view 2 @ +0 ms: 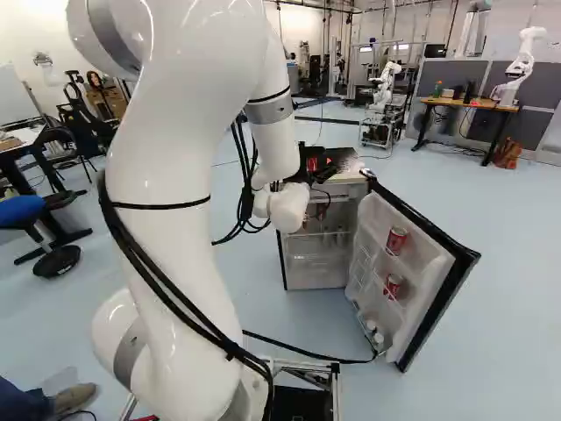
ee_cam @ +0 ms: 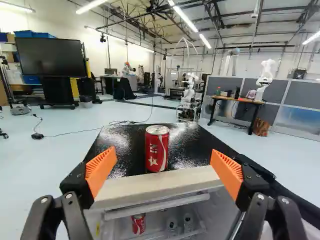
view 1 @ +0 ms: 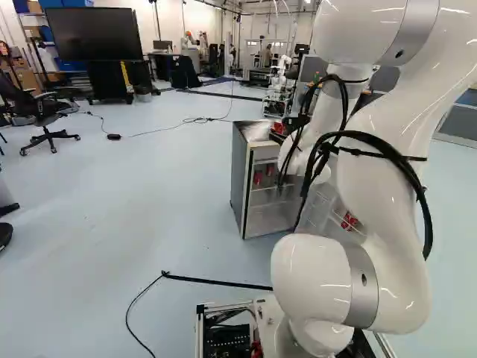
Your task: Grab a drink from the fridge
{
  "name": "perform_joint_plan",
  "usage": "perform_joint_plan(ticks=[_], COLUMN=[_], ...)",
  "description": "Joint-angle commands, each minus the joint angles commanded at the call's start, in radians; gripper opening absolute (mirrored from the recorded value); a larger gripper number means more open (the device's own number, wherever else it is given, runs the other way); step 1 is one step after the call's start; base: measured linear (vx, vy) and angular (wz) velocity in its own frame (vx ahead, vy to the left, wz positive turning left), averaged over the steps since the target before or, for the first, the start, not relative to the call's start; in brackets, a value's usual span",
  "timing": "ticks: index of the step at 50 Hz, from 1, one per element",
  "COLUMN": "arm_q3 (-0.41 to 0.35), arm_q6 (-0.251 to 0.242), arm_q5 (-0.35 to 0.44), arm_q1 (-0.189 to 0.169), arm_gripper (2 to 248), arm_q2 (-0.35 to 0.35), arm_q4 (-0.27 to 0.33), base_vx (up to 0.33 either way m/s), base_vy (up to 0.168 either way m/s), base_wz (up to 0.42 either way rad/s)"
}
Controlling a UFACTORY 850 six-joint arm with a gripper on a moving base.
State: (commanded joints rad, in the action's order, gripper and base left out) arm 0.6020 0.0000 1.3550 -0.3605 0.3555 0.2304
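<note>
Fingers (ee_cam: pixel 101 170) apart, can (ee_cam: pixel 157 149) ahead (white-lettered)

The fridge (view 1: pixel 238 179) stands on the floor (view 1: pixel 164 201) ahead of me, with a can (ee_cam: pixel 157 150) on its top, near the front edge. Its door (view 2: pixel 372 219) opens out to the right, with an upper can (view 2: pixel 397 239) and a lower can (view 2: pixel 393 285) on its shelves. Beyond, to the right, another robot (view 2: pixel 523 66) stands on a desk (view 2: pixel 469 103); a screen (view 1: pixel 93 33) stands far off, to the left
</note>
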Motion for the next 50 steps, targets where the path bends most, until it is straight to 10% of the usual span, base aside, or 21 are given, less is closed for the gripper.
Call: perform_joint_plan(ticks=[50], arm_q3=[-0.041], arm_q6=[0.000], arm_q5=[-0.079], arm_q1=[-0.167], arm_gripper=[247], arm_q2=[-0.148], arm_q4=[-0.023], base_vx=[0.000], base_vy=[0.000], base_wz=[0.000])
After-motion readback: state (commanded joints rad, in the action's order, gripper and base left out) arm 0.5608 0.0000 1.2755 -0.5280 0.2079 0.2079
